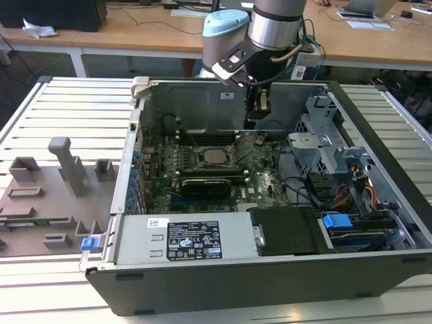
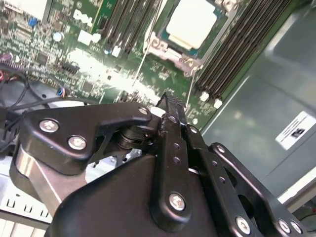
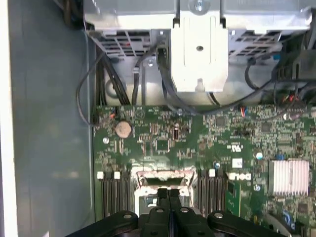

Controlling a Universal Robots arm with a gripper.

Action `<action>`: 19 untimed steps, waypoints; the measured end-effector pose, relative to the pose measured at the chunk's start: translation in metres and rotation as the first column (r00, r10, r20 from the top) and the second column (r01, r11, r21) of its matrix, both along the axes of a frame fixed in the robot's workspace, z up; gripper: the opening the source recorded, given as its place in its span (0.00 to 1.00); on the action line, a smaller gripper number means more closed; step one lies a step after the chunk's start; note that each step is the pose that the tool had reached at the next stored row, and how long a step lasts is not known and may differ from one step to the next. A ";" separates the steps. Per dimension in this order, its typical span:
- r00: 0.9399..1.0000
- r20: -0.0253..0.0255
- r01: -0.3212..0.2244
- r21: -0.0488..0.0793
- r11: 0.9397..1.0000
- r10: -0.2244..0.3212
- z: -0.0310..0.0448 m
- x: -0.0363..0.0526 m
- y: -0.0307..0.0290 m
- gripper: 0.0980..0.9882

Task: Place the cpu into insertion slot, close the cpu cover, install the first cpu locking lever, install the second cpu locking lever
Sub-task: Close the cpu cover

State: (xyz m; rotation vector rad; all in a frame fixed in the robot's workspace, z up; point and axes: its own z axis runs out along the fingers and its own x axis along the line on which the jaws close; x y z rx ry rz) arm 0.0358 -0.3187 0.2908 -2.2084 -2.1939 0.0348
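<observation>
Small flat square cpu (image 1: 216, 156) with silver-grey metal top: lies flat on green motherboard (image 1: 266, 182), top face up, edges parallel with long black memory slots (image 2: 236, 45) flanking it; square, so no long axis. Thin dark-silver metal cpu cover (image 2: 163, 47) lies down, framing it. Black two-finger gripper (image 1: 258, 123): fingers (image 3: 162, 197) pressed together, gripping nothing; above board near cpu, apart from it. White printed label (image 1: 194, 239) on grey power supply box (image 1: 135, 236); white sticker (image 2: 296, 131) on grey case wall (image 2: 256, 108).
</observation>
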 end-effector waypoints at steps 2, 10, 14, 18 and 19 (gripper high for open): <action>1.000 -0.001 0.000 0.000 1.000 0.000 0.0000 0.0064 0.0000 0.01; 1.000 -0.007 0.000 0.000 1.000 0.000 0.0000 0.0351 0.0035 0.01; 1.000 -0.012 0.000 0.000 1.000 0.000 0.0000 0.0456 0.0052 0.01; 1.000 -0.015 0.000 0.000 1.000 0.000 -0.0009 0.0487 0.0053 0.01; 1.000 -0.016 0.000 0.000 1.000 0.000 -0.0022 0.0487 0.0053 0.01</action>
